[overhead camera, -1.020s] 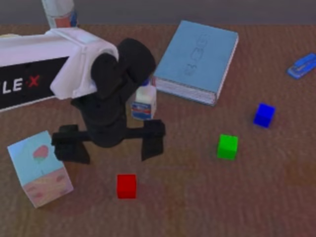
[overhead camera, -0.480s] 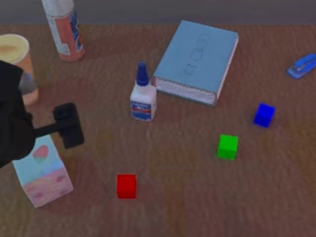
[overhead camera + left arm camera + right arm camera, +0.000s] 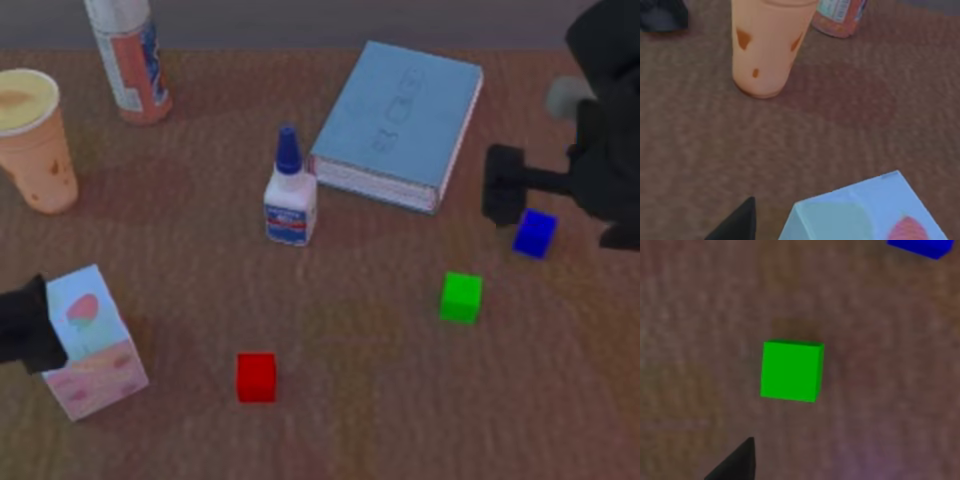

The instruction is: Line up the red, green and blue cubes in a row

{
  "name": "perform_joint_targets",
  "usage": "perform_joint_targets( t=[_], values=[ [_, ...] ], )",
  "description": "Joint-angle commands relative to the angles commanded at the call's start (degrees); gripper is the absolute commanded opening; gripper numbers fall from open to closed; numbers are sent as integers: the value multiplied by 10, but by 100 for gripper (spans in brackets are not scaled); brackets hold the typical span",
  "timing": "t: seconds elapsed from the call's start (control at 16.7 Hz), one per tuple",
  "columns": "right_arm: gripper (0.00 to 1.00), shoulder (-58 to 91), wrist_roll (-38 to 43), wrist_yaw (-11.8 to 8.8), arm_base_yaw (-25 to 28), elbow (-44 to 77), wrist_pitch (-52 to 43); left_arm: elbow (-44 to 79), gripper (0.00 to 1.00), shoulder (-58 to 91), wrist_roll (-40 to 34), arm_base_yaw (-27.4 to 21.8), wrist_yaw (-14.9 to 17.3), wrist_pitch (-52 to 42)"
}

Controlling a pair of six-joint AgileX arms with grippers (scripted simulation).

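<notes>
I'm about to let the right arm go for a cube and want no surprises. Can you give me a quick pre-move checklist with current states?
1. Green cube free, nothing touching it: ok.
2. Blue cube clear of the right gripper: cannot tell, gripper overlaps it from above.
3. Right gripper empty: ok.
4. Left gripper out of the way at the table's left edge beside the pictured box: ok.
5. Red cube unobstructed: ok.
</notes>
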Motion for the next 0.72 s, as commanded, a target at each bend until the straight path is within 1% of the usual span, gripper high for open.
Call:
perform_joint_targets(
  t=[0.18,0.36,0.54,0.72],
  values=[
    [100,129,44,0,31,104,-67,-69,100,-104,68,34,7,69],
    [100,226,77,0,53,182,-113,-111,100,-183,121,55,13,121],
    [100,271,94,0,65,223,-136,-129,100,-221,150,64,17,149],
    [100,274,95,0,66,227,-137,-130,100,-224,153,64,17,151]
  ],
)
